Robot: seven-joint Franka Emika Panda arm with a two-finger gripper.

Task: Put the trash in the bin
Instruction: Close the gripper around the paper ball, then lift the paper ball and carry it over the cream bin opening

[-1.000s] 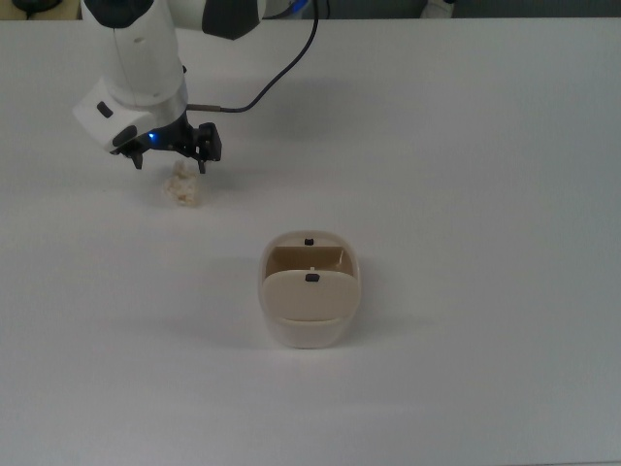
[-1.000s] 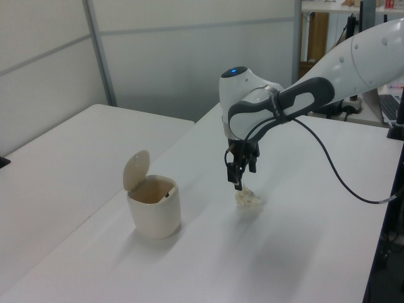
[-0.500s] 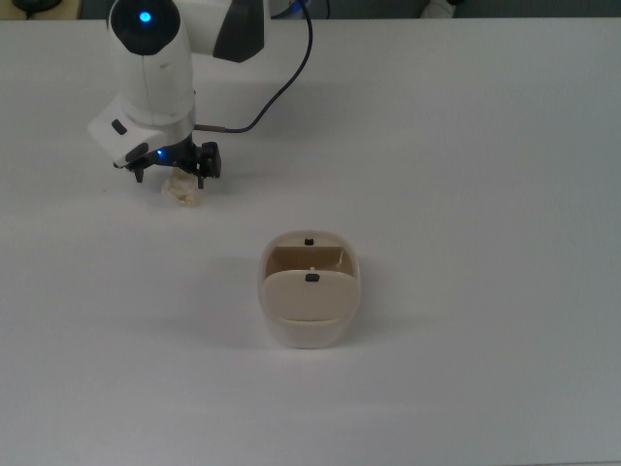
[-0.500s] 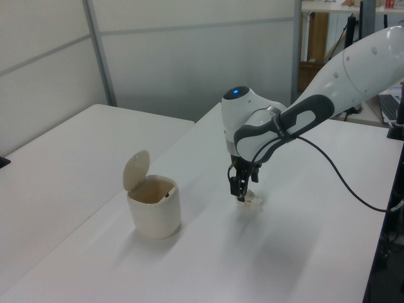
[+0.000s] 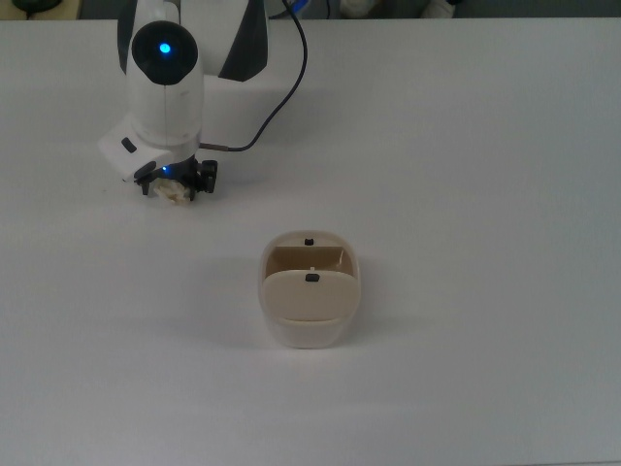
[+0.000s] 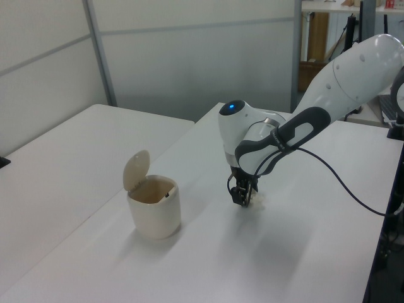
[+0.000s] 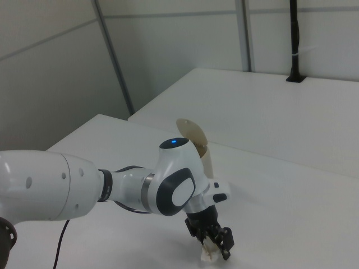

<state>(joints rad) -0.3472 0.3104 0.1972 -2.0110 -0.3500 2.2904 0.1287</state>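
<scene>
My gripper (image 5: 176, 184) is down at the white table (image 5: 466, 146) with its fingers (image 7: 225, 241) spread apart on either side of the crumpled paper wad (image 5: 175, 193), which lies between them on the tabletop, well apart from the open-lidded beige bin (image 5: 310, 289).

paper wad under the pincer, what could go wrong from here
1. The pincer is down around the paper wad, which is lumpy and small; a closing grip may catch only an edge and drop it on the way.
2. The fingers sit very close to the table, so pushing lower could scrape it.
3. The bin shows only a narrow gap behind its tilted flap; a release off centre may land outside.
</scene>
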